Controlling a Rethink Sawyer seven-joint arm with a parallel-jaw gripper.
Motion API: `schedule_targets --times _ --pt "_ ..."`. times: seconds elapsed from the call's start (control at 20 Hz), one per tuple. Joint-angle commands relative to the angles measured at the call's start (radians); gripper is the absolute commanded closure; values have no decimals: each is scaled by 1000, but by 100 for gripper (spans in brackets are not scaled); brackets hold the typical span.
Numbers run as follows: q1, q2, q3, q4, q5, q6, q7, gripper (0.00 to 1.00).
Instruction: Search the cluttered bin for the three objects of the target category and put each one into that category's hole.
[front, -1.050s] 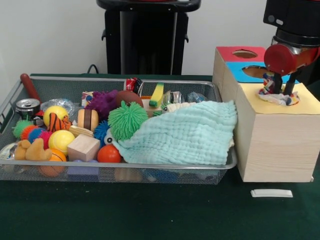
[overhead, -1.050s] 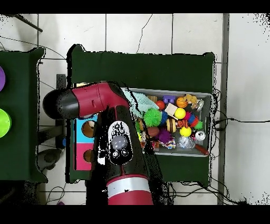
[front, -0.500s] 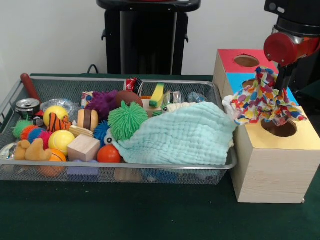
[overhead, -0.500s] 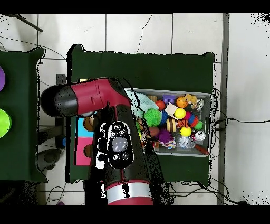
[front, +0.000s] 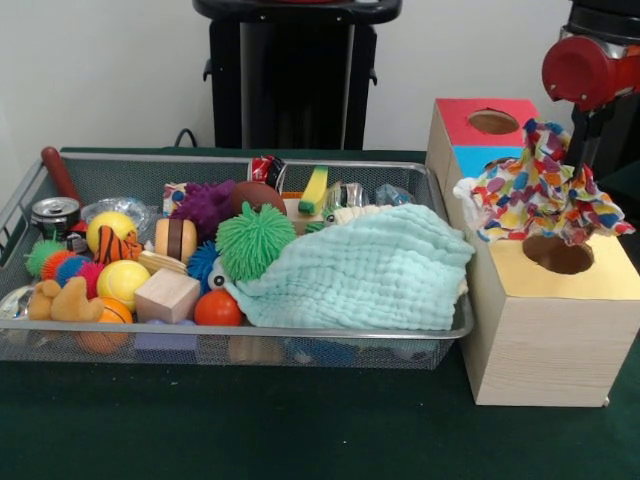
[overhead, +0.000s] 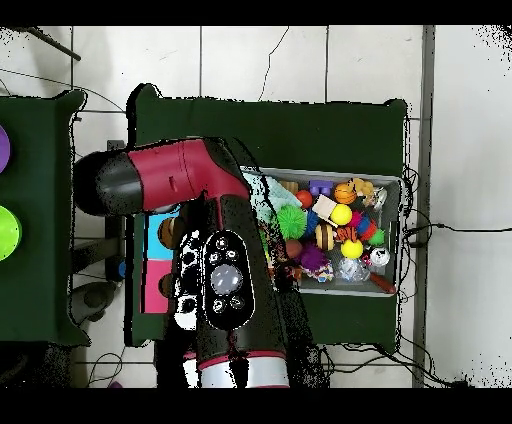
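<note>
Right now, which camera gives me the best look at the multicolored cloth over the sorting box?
The front view. There the multicolored cloth hangs in full sight, draped above the yellow hole of the wooden box, under the hand. In the overhead view the red arm covers that spot, so the cloth is hidden.

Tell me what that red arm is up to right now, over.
Gripper shut on multicoloured patterned cloth, hanging above the wooden box's yellow-topped hole. Pale green cloth lies in the mesh bin. Nothing blocking the hole.
</note>
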Motion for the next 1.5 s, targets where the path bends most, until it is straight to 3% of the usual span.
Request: schedule_targets --times 0.05,0.55,1.5 --pt "-26 58 44 46 27 26 123 100" --pt "-96 110 135 122 118 4 50 100" --pt "-184 171 251 184 148 -61 14 100"
